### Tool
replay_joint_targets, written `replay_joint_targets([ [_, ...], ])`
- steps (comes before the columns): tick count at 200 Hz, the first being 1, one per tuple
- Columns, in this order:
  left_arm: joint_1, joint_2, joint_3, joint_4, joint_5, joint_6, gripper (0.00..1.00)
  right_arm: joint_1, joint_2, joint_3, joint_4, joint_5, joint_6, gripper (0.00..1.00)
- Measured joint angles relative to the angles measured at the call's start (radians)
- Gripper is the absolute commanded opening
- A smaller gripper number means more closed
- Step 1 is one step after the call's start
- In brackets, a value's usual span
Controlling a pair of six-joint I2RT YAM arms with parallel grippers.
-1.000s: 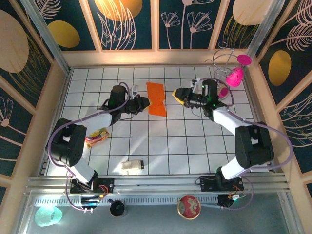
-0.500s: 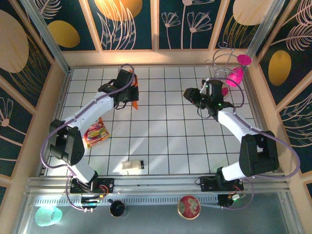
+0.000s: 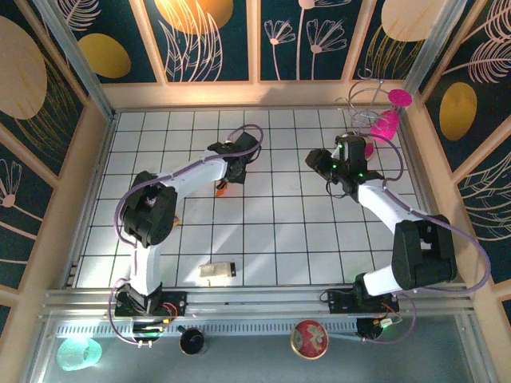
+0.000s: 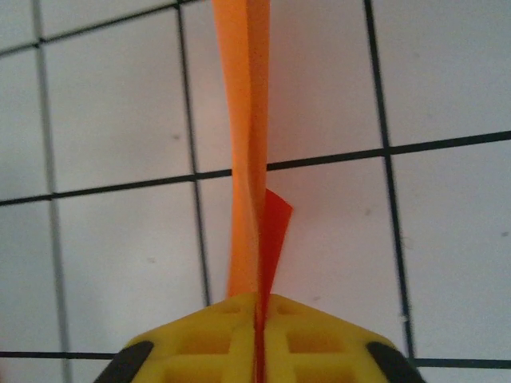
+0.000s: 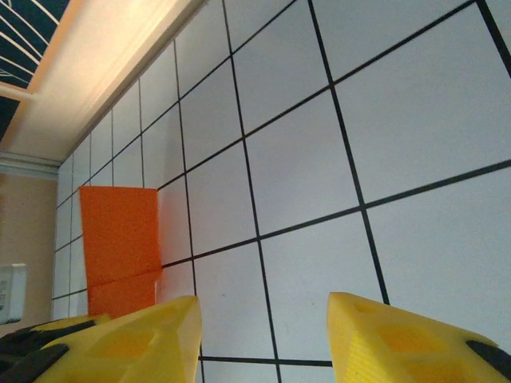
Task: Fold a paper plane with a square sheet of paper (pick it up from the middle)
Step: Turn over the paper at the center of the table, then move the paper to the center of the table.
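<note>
1. Top external view: the left gripper (image 3: 223,182) is over the white tiled table (image 3: 279,231), a little left of centre and towards the far half. A small patch of the orange paper (image 3: 219,191) shows at its tip.
2. Left wrist view: the left gripper (image 4: 257,311) has its yellow fingers (image 4: 200,347) pressed together on the orange paper (image 4: 246,144). Nothing but the sheet lies between them, so it is gripped.
3. The paper is folded and seen edge-on. It runs from the fingers as a narrow strip to the top of that picture, with a darker layer peeling off to the right partway along. Whether its far end touches the tiles cannot be told.
4. Top external view: the right gripper (image 3: 316,159) is over the far right part of the table, well apart from the left gripper and pointing towards it.
5. Right wrist view: the right gripper (image 5: 263,319) has its yellow fingers (image 5: 399,339) parted, with bare tile between them and nothing held.
6. Same view: the orange paper (image 5: 120,231) stands at the left, beyond the fingers. It shows a broad face with a crease across its lower part and is clear of the right gripper.
7. Other items, top external view: a small beige block (image 3: 216,271) lies near the front edge, and pink objects (image 3: 386,124) sit at the far right corner.
</note>
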Motion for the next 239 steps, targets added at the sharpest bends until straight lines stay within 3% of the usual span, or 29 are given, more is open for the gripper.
replay_joint_targets([
  [21,-0.002,0.008,-0.019,0.070,0.100,-0.040,0.30,-0.002,0.000,-0.002,0.000,0.002,0.003,0.46],
  [55,0.002,0.006,-0.071,0.188,0.248,-0.088,0.39,-0.002,0.000,-0.001,-0.004,0.002,0.003,0.46],
  [82,0.044,-0.032,-0.142,0.261,0.351,-0.111,0.53,0.024,0.037,0.045,-0.046,0.022,-0.023,0.45],
  [118,0.184,-0.189,-0.278,0.370,0.462,-0.145,0.75,0.170,0.194,0.205,-0.097,0.045,-0.050,0.42],
  [160,0.288,-0.349,-0.419,0.449,0.460,-0.174,0.98,0.348,0.430,0.397,-0.119,0.041,-0.040,0.36],
  [201,0.334,-0.435,-0.544,0.496,0.446,-0.180,0.99,0.451,0.653,0.599,-0.164,0.043,-0.018,0.34],
  [239,0.355,-0.452,-0.586,0.529,0.439,-0.198,0.99,0.477,0.779,0.740,-0.237,0.055,-0.024,0.34],
])
